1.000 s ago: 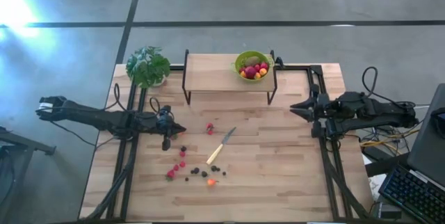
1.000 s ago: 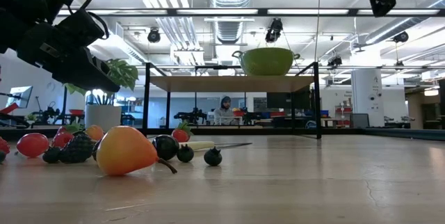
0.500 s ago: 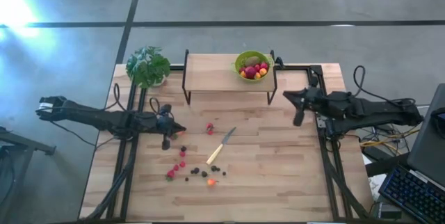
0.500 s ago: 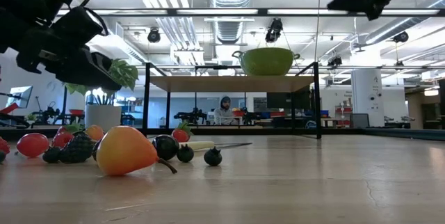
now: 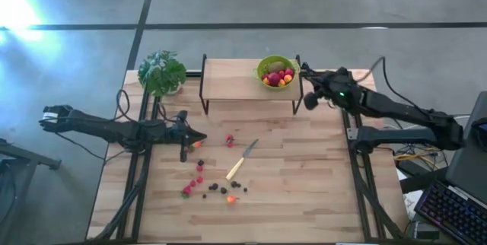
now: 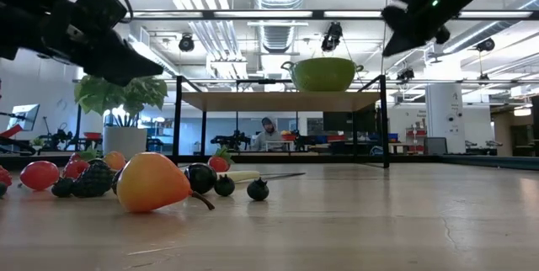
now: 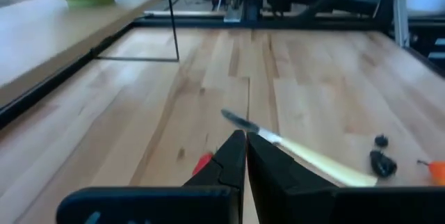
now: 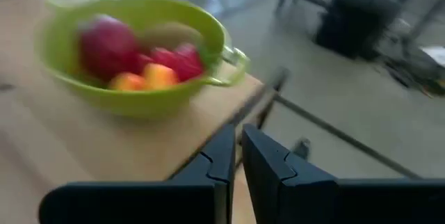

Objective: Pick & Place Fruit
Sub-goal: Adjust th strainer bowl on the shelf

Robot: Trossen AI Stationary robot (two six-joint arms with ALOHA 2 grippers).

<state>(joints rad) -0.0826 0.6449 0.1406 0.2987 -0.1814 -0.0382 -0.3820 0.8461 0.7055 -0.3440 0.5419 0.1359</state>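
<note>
Fruit pieces (image 5: pixel 209 185) lie scattered on the table (image 5: pixel 304 192) by the knife (image 5: pixel 242 160), and my left gripper (image 5: pixel 190 141) hangs just above them, clenched on nothing. Tiny, light, round things, I reckon: smooth skins that will roll or squirt out, so I would pinch each across its middle, gently. Over at the raised shelf (image 5: pixel 228 85), my right gripper (image 5: pixel 308 99) is clenched and empty too, just beside the green bowl (image 5: pixel 268 66) already holding red and orange fruit.
</note>
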